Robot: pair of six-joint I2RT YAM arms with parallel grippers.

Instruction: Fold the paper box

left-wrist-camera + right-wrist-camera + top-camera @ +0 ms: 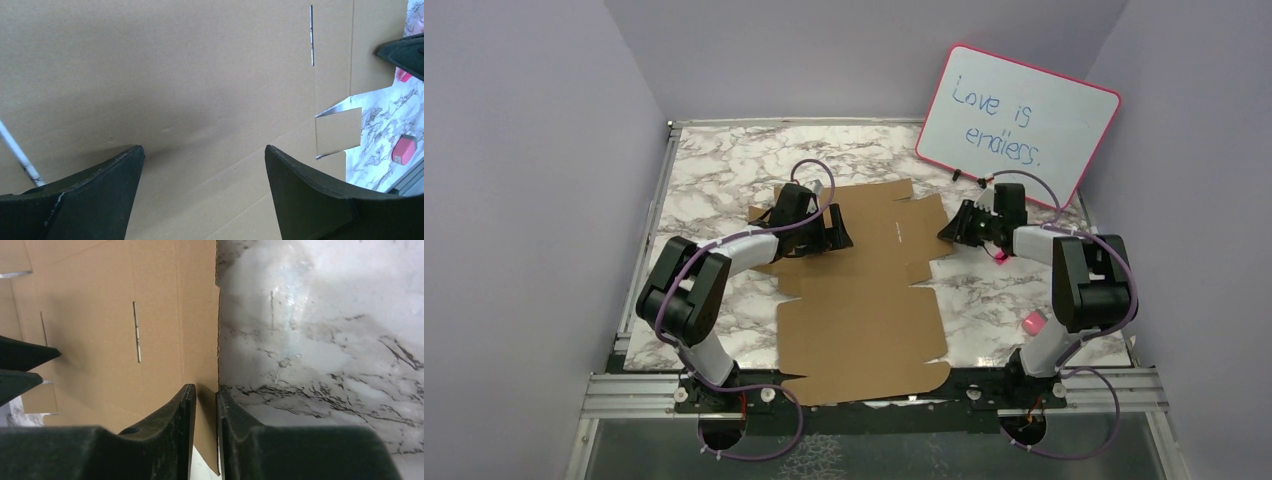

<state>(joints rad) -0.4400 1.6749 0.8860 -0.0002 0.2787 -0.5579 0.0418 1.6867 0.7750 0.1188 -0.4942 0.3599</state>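
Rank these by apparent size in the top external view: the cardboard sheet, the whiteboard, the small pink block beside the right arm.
1. paper box, the flat cardboard sheet: largest.
2. whiteboard: somewhat smaller, though it stands farther off and tilted, so the gap is unsure.
3. pink block: by far the smallest.

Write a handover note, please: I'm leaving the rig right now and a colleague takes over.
Left hand: open, fingers spread over the far left part of the paper box, gripping nothing.
Right hand: closing on the box's far right edge.
Box: a die-cut sheet, lying unfolded on the marble table.
Done: nothing yet; no panel stands up.
Left: every fold.
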